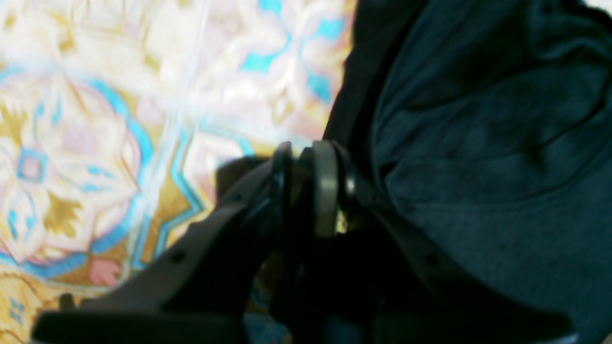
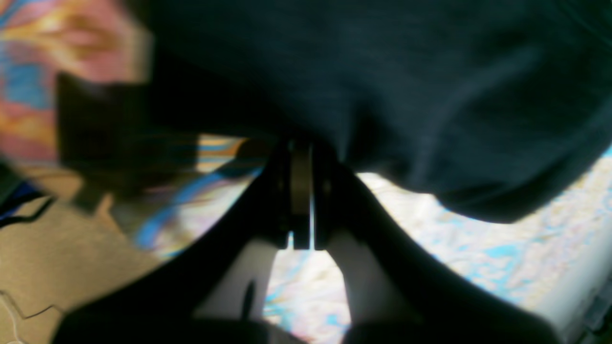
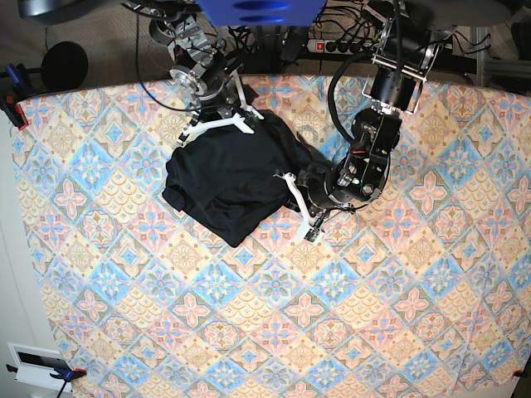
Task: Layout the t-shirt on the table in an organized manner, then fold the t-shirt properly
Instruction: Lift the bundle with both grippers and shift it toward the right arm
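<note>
Lying bunched in the upper-left-centre of the table (image 3: 348, 332), the t-shirt (image 3: 228, 178) formed a rumpled black heap rather than a flat spread, with folds running across it and one corner drooping toward the near side. The patterned cloth of pink, blue and cream diamonds showed all round it.

The right gripper (image 3: 217, 123) sat at the far edge of the shirt, its white brackets (image 3: 199, 130) splayed over the fabric in the base view. From the right wrist camera the jaws were pressed together, only a thin sliver of light between the pads, and the dark fabric (image 2: 382, 86) hung directly over their tips; the blur did not let me tell for sure whether cloth was pinched between them.

The left gripper (image 3: 300, 201) reached in at the shirt's right edge, low over the table. In the left wrist view its fingers (image 1: 325, 186) stood nearly together, with a narrow gap, right beside the shirt's edge (image 1: 478, 143); whether a fold of fabric was caught in that gap could not be told, as the frame was soft and dark there

A power strip (image 3: 336, 46) and cables lay beyond the table's far edge
</note>
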Action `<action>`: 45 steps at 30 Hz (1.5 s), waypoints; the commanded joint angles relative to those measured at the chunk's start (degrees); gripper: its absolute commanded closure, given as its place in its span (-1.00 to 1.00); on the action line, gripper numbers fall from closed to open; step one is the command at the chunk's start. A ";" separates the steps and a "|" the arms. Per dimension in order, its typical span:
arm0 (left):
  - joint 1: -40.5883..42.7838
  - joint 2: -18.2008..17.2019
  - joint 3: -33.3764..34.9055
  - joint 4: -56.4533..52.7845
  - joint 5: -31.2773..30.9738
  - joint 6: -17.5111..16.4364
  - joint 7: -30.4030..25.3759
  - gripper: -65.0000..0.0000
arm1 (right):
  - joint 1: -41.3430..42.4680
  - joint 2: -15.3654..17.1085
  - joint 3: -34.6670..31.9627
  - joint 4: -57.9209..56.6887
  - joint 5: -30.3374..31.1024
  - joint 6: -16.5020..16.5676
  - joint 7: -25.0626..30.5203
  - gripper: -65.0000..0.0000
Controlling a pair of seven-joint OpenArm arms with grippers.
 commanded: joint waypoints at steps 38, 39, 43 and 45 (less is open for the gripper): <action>0.62 -0.98 -14.04 1.43 -5.97 -0.41 -0.81 0.80 | 6.43 -4.02 -13.70 -2.76 -0.33 -0.45 0.24 1.00; 0.62 -1.59 -13.95 1.43 -6.85 -0.41 -0.81 0.80 | 7.49 -4.45 -14.23 -2.94 -0.33 -0.45 0.24 1.00; 1.68 -2.65 -14.04 1.43 -8.61 -0.41 -0.81 0.80 | 11.09 -5.16 -14.40 -3.99 -0.33 -0.45 0.24 1.00; 1.85 -2.82 -14.04 1.43 -8.70 -0.41 -0.81 0.80 | 11.62 -5.16 -14.40 -5.05 -0.33 -0.45 0.24 1.00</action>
